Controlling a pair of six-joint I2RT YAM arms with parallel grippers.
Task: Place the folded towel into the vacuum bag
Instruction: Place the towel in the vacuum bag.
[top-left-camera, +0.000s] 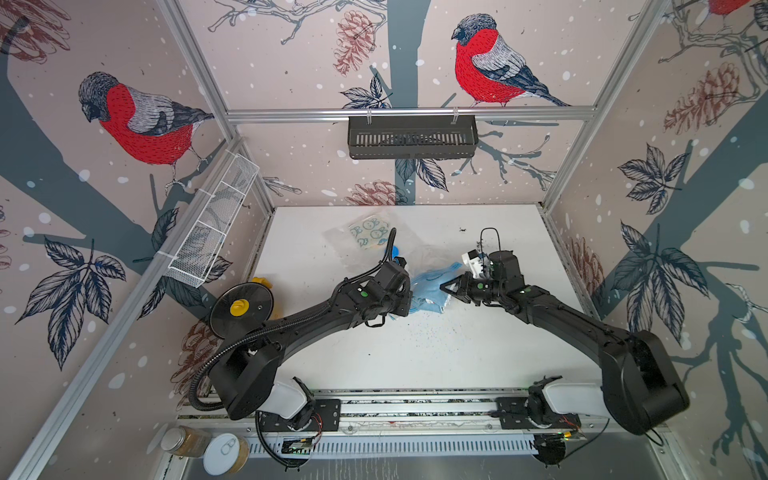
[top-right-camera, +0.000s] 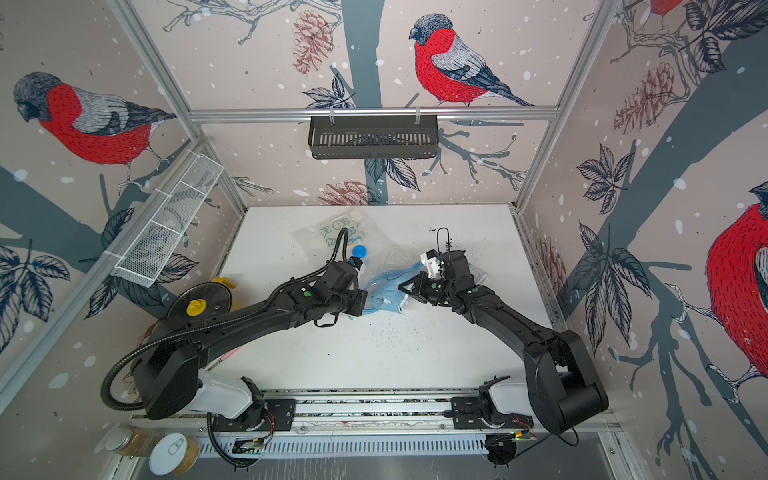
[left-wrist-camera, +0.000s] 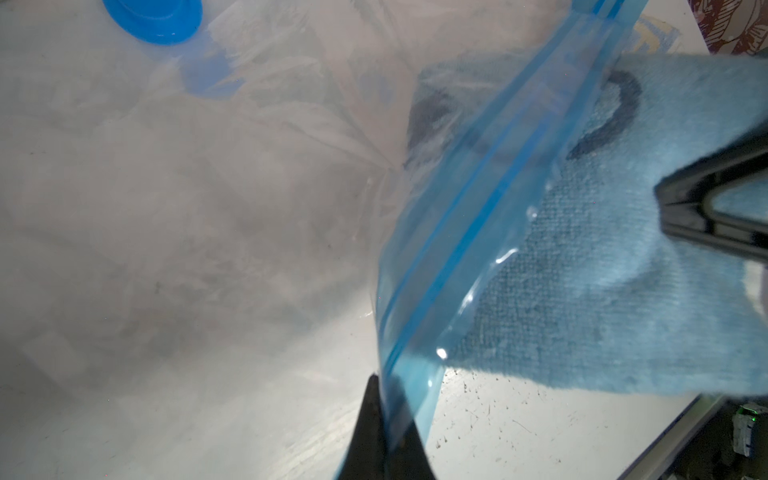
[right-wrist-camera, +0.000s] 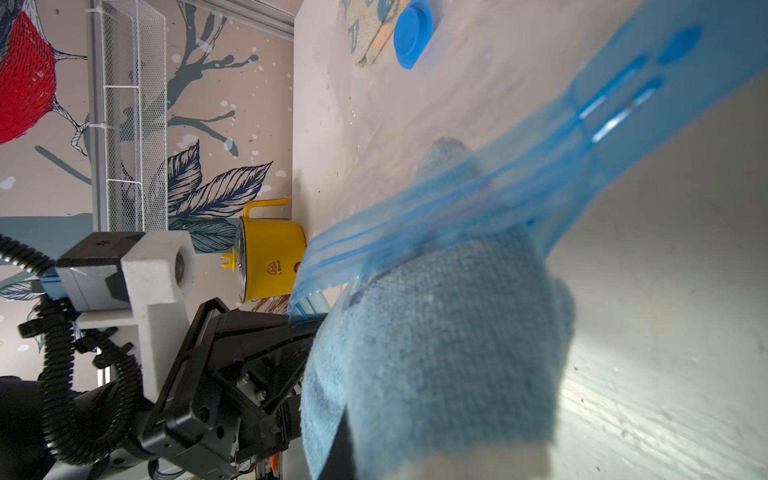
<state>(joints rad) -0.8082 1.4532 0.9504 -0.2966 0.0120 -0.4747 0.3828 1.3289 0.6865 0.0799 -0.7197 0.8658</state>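
The vacuum bag (top-left-camera: 374, 239) lies crumpled at the table's middle back, clear, with a round blue valve cap (top-right-camera: 358, 251) and a blue zip-seal strip (left-wrist-camera: 490, 174). My left gripper (left-wrist-camera: 386, 399) is shut on the end of that strip and holds the mouth edge up. The folded towel (top-left-camera: 428, 286), light blue terry, hangs between the two arms with my right gripper (top-left-camera: 442, 286) shut on it. In the right wrist view the towel (right-wrist-camera: 436, 332) covers the jaws. Its far end shows through the strip and the clear plastic, just inside the bag's mouth.
A yellow pot (right-wrist-camera: 270, 257) with its lid (top-left-camera: 241, 307) stands at the table's left edge. A white mesh basket (top-left-camera: 212, 224) hangs on the left wall, a black basket (top-left-camera: 411, 137) on the back wall. Two jars (top-left-camera: 224, 453) sit front left. Dark specks dot the table.
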